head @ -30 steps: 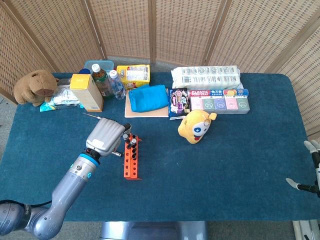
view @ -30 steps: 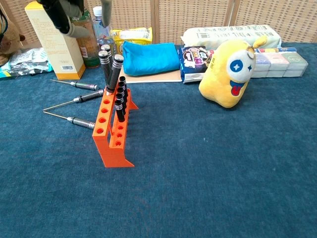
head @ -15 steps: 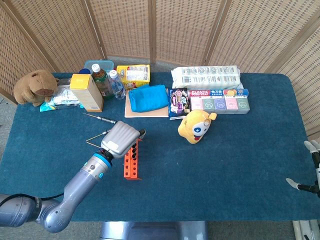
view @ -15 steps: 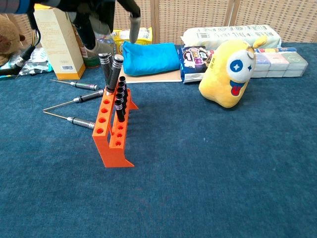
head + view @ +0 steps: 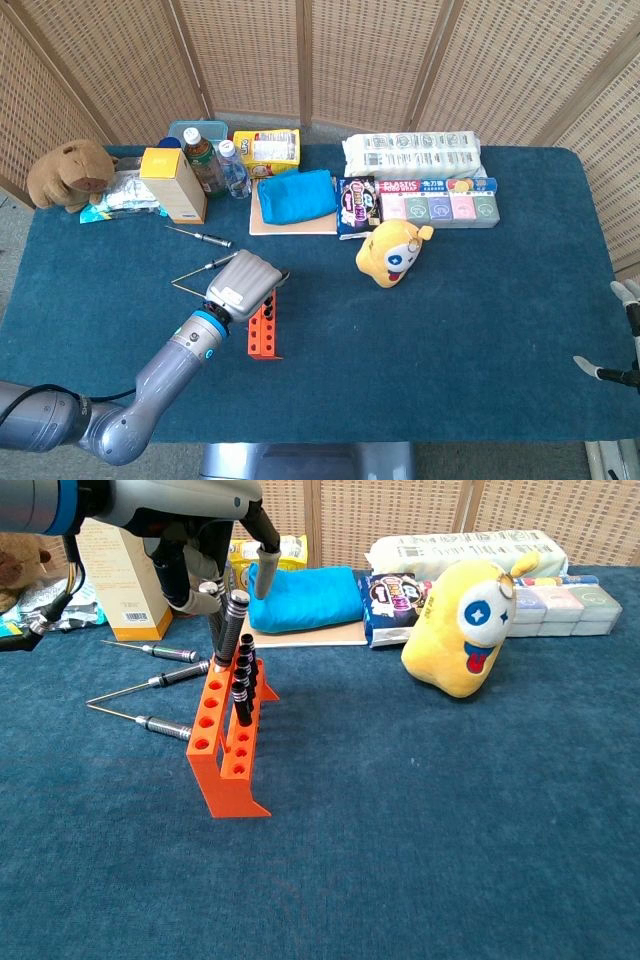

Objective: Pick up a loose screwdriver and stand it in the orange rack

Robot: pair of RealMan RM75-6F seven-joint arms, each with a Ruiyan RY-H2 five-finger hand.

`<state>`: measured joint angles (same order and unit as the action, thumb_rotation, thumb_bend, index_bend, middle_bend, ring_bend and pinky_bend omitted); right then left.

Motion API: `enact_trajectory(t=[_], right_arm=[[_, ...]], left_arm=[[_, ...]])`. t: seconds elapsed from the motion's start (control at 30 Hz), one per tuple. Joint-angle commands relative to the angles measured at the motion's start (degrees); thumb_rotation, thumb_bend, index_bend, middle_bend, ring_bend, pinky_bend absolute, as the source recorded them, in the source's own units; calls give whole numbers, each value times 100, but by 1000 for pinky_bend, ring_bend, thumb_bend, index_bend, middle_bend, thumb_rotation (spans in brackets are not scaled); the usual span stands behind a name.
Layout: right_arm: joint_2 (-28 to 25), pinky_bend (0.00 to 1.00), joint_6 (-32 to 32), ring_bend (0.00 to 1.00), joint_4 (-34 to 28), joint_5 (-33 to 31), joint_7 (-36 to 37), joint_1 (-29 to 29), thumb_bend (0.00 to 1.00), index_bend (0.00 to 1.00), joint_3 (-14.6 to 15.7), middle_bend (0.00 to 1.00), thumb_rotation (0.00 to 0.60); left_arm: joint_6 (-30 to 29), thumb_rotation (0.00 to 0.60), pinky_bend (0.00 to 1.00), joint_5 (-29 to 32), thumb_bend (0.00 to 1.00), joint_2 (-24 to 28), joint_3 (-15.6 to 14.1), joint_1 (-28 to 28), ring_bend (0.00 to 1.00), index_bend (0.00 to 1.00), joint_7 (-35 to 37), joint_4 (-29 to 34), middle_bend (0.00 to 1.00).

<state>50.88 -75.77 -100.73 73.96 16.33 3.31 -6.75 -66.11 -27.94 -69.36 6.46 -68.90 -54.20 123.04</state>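
The orange rack (image 5: pixel 228 742) stands left of the table's middle, with several black-handled screwdrivers upright in it; two taller ones (image 5: pixel 231 620) stand at its far end. Three loose screwdrivers lie on the cloth left of the rack: one far (image 5: pixel 160 652), one middle (image 5: pixel 152 684), one near (image 5: pixel 145 721). My left hand (image 5: pixel 200 540) hovers over the rack's far end with its fingers (image 5: pixel 263 565) spread around the tall handles and nothing held. In the head view this hand (image 5: pixel 243 280) covers the rack's (image 5: pixel 264 325) far half. My right hand (image 5: pixel 625 335) sits at the table's right edge, fingers apart.
A yellow plush toy (image 5: pixel 463 630) stands right of the rack. Along the back are a blue pouch (image 5: pixel 300 595), a tan box (image 5: pixel 115 575), bottles (image 5: pixel 215 160), snack packs (image 5: pixel 437 205) and a brown plush (image 5: pixel 70 172).
My left hand has moved right from above the loose screwdrivers to over the rack's far end, then sunk a little toward the tall handles. The screwdrivers and right hand have not moved.
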Motion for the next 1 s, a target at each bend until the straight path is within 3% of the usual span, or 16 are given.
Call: enact_trajectory(t=[0.03, 0.4, 1.0], right_arm=[[1, 0, 14, 0, 3, -2, 3, 6, 0, 0, 1, 0, 600], [0, 0, 11, 0, 16, -31, 3, 4, 0, 0, -10, 0, 600], [-9, 0, -12, 0, -7, -8, -6, -6, 0, 0, -8, 0, 600]], left_arm=[[-52, 600, 1000, 21, 380, -31, 1, -28, 1000, 392, -20, -42, 1000], [-54, 600, 1000, 190, 380, -171, 11, -130, 1000, 392, -25, -245, 1000], [-95, 600, 1000, 267, 381, 112, -121, -110, 1000, 392, 13, 12, 1000]])
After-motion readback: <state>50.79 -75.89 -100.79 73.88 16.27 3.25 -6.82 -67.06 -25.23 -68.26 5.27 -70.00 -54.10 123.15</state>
